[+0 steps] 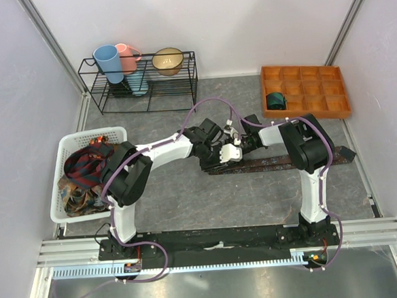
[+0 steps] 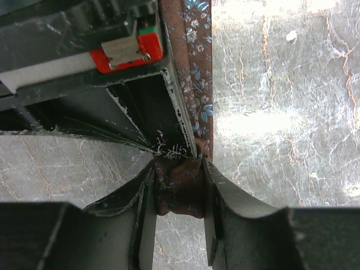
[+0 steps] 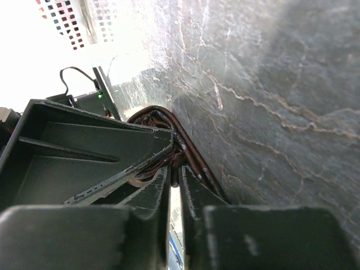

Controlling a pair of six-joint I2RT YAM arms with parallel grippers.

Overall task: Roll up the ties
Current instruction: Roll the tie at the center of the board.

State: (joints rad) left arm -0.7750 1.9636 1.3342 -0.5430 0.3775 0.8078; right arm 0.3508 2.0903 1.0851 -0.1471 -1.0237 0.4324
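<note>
Maroon tie (image 1: pixel 274 162), its end clamped by left pincer (image 2: pixel 177 171) and right pincer (image 3: pixel 175 171) alike, wants slow winding along the desk (image 1: pixel 189 204), edges square, coil tight.

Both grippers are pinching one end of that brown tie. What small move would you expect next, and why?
Probably turning the pinched end over onto the tie, toward its far end, to build the roll. The left gripper and right gripper are both shut on that end, while most of the tie lies flat and unrolled on the table.
</note>
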